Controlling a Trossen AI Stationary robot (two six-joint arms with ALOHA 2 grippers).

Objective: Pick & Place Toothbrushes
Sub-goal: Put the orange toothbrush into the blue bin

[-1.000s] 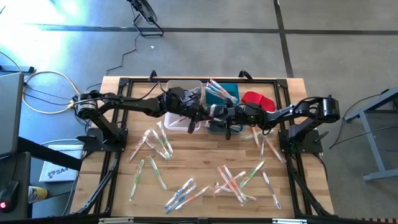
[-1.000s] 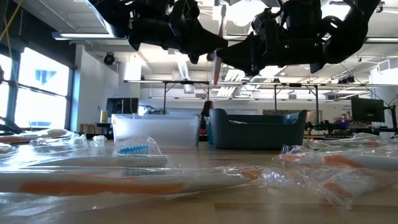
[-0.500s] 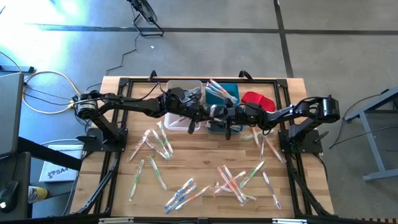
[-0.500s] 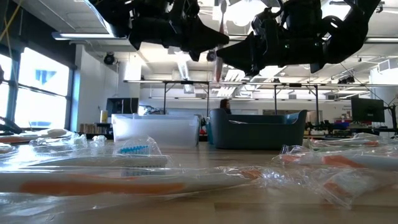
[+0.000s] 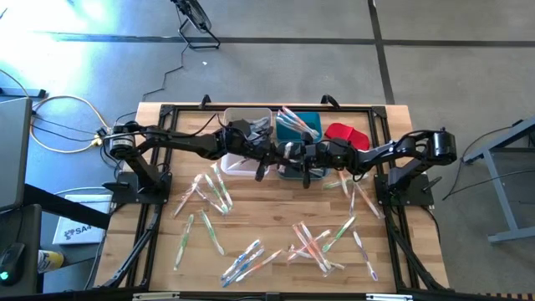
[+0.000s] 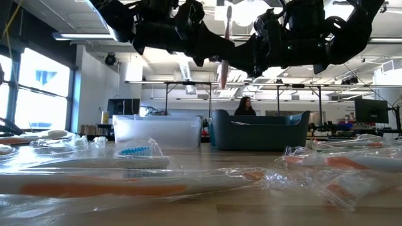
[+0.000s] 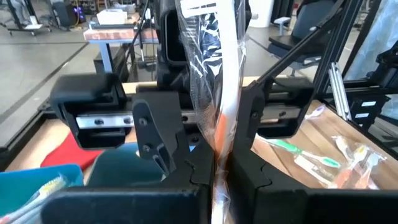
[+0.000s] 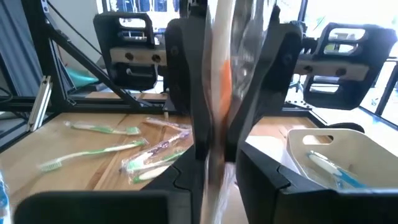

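One toothbrush point(image 6: 224, 44), wrapped in clear plastic with an orange patch on its handle, stands upright in the air between both grippers. They meet above the gap between the white bin point(image 5: 247, 125) and the teal bin point(image 5: 299, 125). My left gripper point(image 7: 214, 171) comes from the table's left and is shut on it. My right gripper point(image 8: 214, 158) comes from the right and is still closing around it. Many more wrapped toothbrushes point(image 5: 313, 238) lie flat on the wooden table, and several lie in the teal bin. My left gripper pinches the wrapped toothbrush between its two fingers at the handle's middle, by the orange patch point(image 7: 219, 134). The fingers lie level, from the table's left, across the handle. The toothbrush stands upright, lifted clear. My right gripper is closing around the same toothbrush at the handle by the orange patch point(image 8: 225, 81), fingers level from the table's right, across the handle. The brush stays upright, clear of bins and table.
A red cloth-like piece point(image 5: 347, 134) lies to the right of the teal bin. Black frame rails run along the table's edges point(image 5: 159, 192). Loose toothbrushes cover the near half of the table. A person point(image 6: 244, 105) shows in the room beyond.
My left gripper has edged toward the table's right, closer to the right gripper, and the upright toothbrush has shifted slightly right with it. The person in the room behind has walked to the right.
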